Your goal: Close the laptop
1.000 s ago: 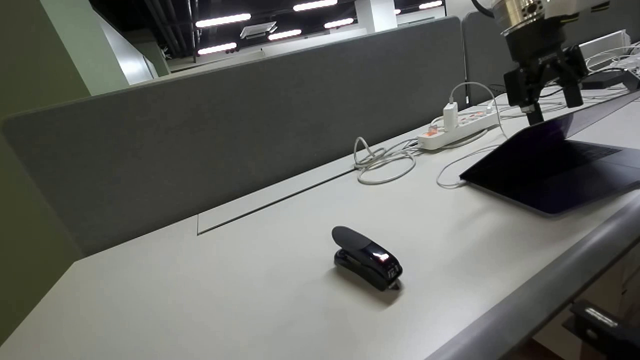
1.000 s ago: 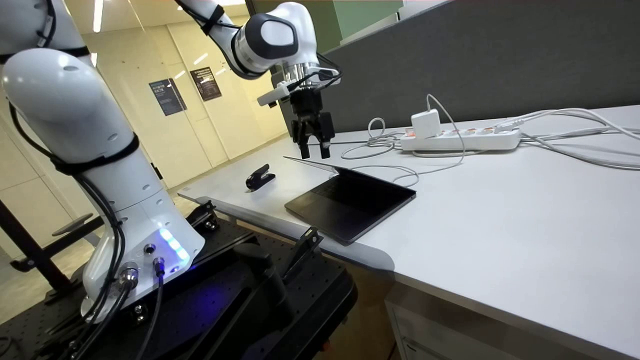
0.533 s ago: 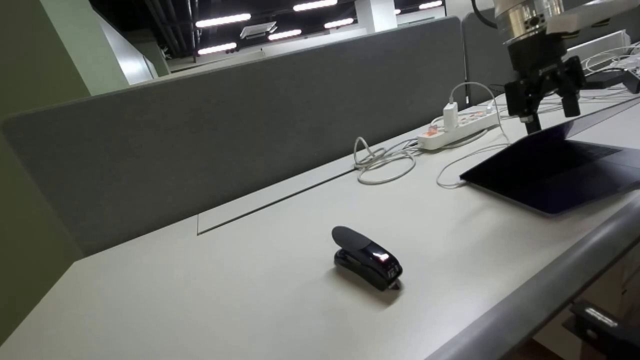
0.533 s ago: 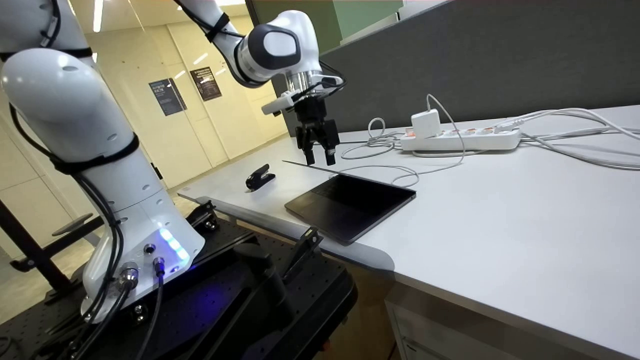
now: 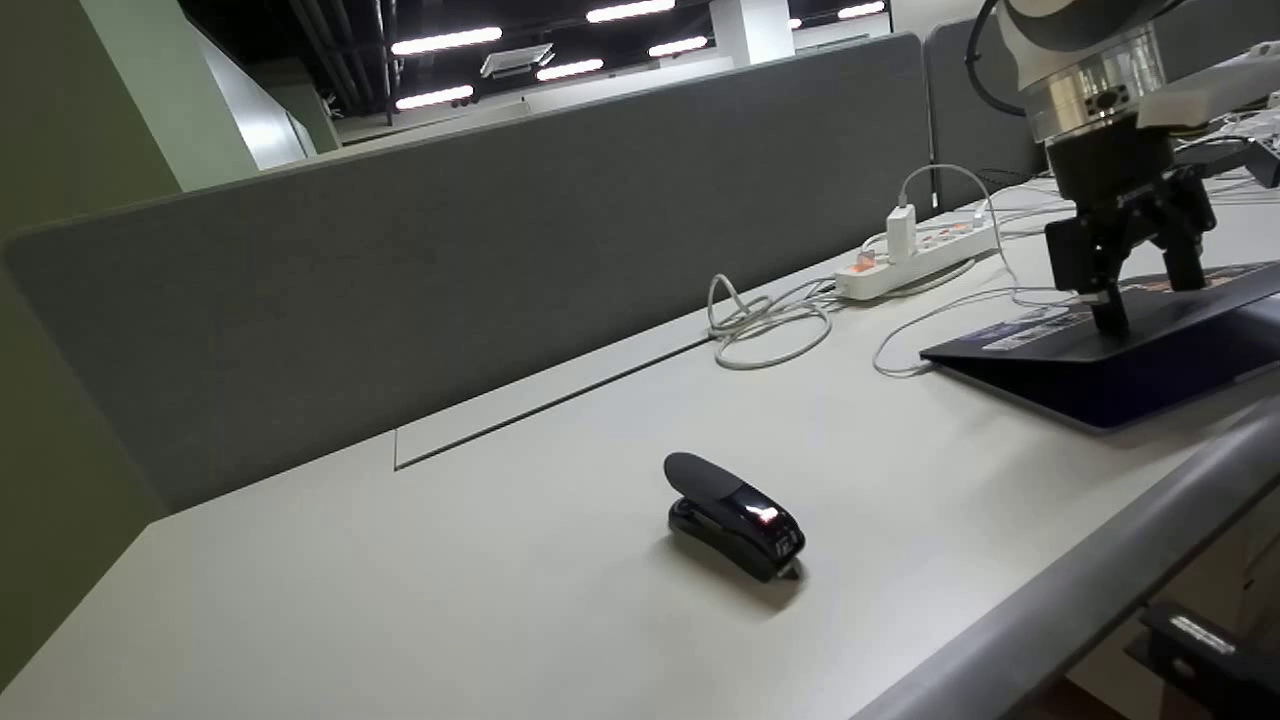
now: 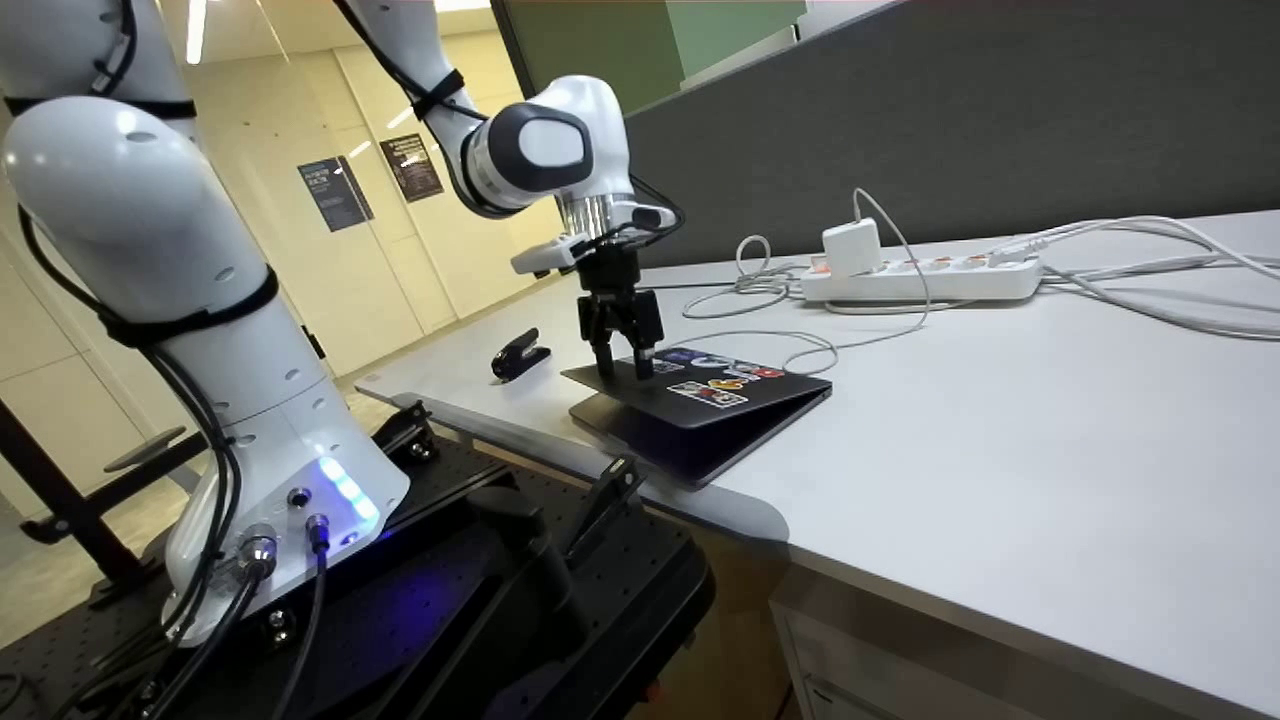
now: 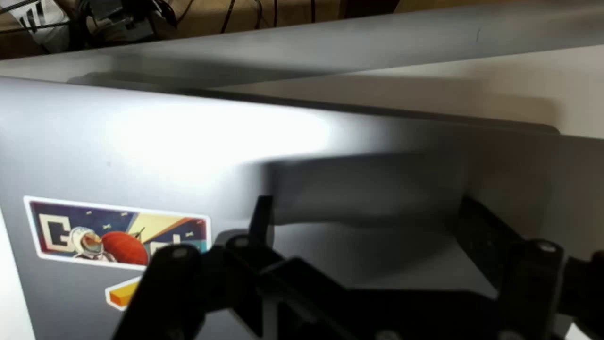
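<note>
The laptop is partly folded, its grey lid leaning low over the dark base. A narrow wedge gap shows between lid and base in both exterior views. The lid's back, with colourful stickers, faces up in an exterior view. The lid also fills much of the wrist view. My gripper is open, fingers pointing down, above the lid's outer part. In an exterior view the gripper has its fingertips at the lid's surface, seemingly touching it. In the wrist view the gripper has nothing between its spread fingers. The keyboard is hidden.
A black stapler-like object lies on the white desk. A white power strip with cables stands behind the laptop, near the grey partition. A cable runs to the laptop's hinge side. The desk's front edge is close to the laptop.
My gripper has moved down and towards the desk's front edge. The lid has swung down from raised and open to low over the base, its stickered back now showing. The gripper stays open.
</note>
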Motion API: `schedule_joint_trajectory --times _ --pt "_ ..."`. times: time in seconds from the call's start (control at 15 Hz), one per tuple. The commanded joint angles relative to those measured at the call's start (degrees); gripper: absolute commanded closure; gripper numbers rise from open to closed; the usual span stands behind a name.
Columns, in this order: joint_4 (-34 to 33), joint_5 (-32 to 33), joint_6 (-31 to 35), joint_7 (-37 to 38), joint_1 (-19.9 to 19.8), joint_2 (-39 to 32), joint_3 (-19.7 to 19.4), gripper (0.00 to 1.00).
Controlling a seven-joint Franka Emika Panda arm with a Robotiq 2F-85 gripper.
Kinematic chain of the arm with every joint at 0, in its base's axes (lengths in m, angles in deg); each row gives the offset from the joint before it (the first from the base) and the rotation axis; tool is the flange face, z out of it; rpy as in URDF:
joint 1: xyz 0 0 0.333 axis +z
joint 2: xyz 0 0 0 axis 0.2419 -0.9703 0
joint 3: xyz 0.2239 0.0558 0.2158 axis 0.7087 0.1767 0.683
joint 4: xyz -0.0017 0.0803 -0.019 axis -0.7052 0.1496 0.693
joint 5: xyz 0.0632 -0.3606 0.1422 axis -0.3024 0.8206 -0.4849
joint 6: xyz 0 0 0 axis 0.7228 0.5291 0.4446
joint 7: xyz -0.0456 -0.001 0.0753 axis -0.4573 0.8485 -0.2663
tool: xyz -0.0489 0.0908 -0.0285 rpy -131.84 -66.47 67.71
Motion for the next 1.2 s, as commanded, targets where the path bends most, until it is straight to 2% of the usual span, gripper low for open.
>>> schedule_joint_trajectory --times 0.0,0.27,0.6,0.8,0.93,1.13 --pt "3.3 -0.1 5.8 1.2 0.4 -1.4 -0.3 0.00" --pt "6.1 -5.2 14.0 -1.8 -1.9 -4.4 2.0 0.00" --pt "6.0 -13.6 16.0 -7.4 -8.1 -6.8 9.4 0.00" --pt "5.9 -15.8 15.1 -9.7 -10.6 -4.2 11.7 0.00" --pt "7.8 -17.5 13.6 -9.3 -11.2 0.5 12.4 0.00" --pt "7.1 -19.0 9.9 -7.4 -9.2 6.1 10.6 0.00"
